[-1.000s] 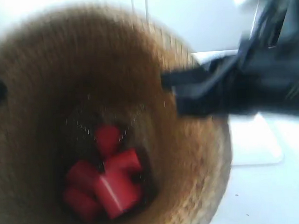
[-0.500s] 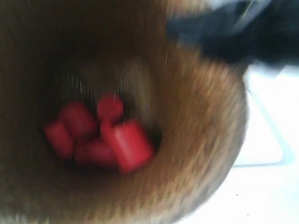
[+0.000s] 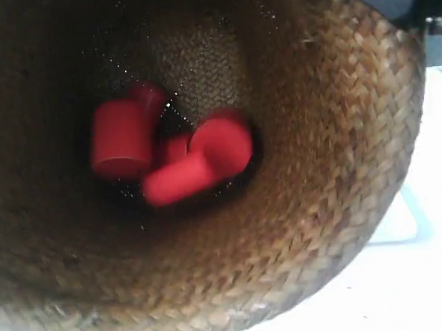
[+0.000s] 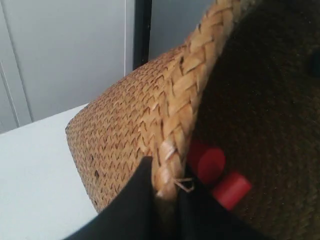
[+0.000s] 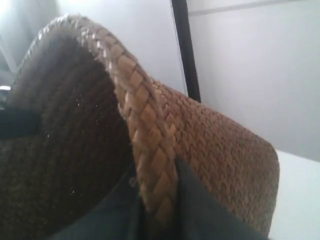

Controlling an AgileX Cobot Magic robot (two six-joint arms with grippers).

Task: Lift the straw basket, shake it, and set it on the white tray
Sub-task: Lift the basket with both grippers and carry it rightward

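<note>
The straw basket fills the exterior view, raised close to the camera with its dark woven inside facing it. Several red cylinders lie loose at its bottom. My left gripper is shut on the basket's braided rim, one finger outside and one inside. My right gripper is shut on the rim at the other side. A dark arm part shows at the exterior view's upper right. Only a corner of the white tray peeks out behind the basket at the right.
A white tabletop shows below and right of the basket. Pale wall panels and a dark vertical post stand behind it in the wrist views.
The basket has come up and nearer to the exterior camera, now covering almost the whole frame. The red cylinders inside have tumbled to new places. The arm at the right has gone mostly out of frame.
</note>
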